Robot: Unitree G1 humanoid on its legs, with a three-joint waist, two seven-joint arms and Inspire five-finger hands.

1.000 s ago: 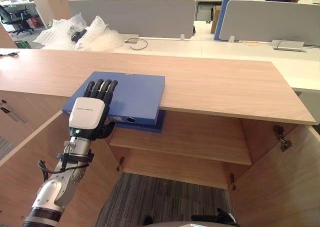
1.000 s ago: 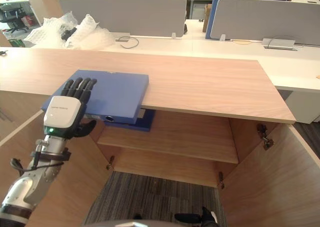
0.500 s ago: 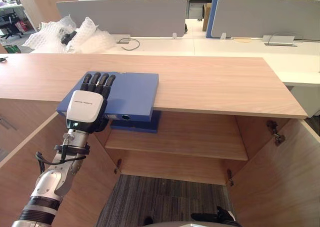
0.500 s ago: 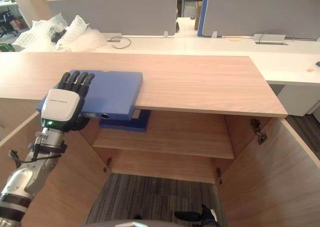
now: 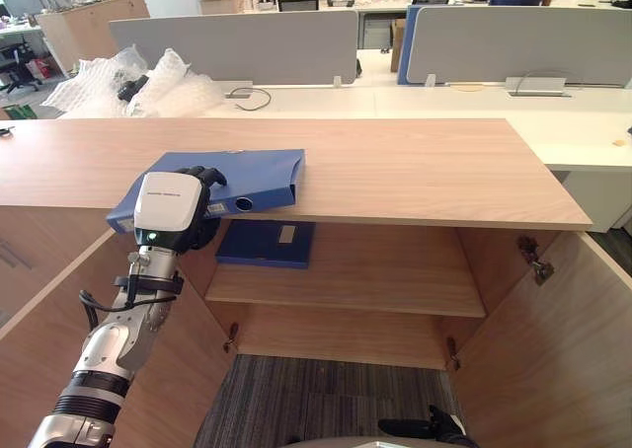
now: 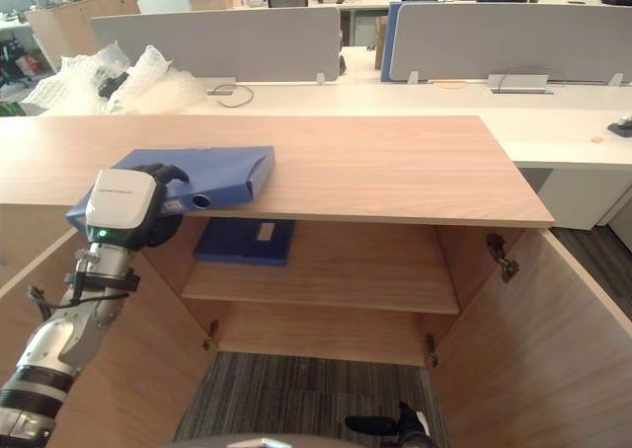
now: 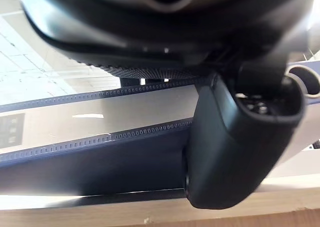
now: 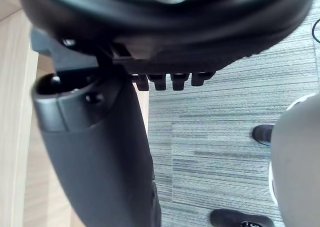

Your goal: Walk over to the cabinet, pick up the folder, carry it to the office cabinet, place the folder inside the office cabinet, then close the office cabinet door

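In the left eye view, the open cabinet [image 5: 415,172] holds 1 darker folder [image 5: 265,243], lying flat at the left end of its upper shelf [image 5: 385,275]; the print on its pale label is too small to read. The blue folder [image 5: 247,175] rests on the cabinet top at the front edge, near the left end and overhanging it. The left hand [image 5: 170,209] grips its near end from above.

In the left wrist view, the thumb [image 7: 232,152] presses beneath the blue folder.

In the right wrist view, the right hand [image 8: 100,152] hangs relaxed over grey carpet [image 8: 225,127], holding nothing.
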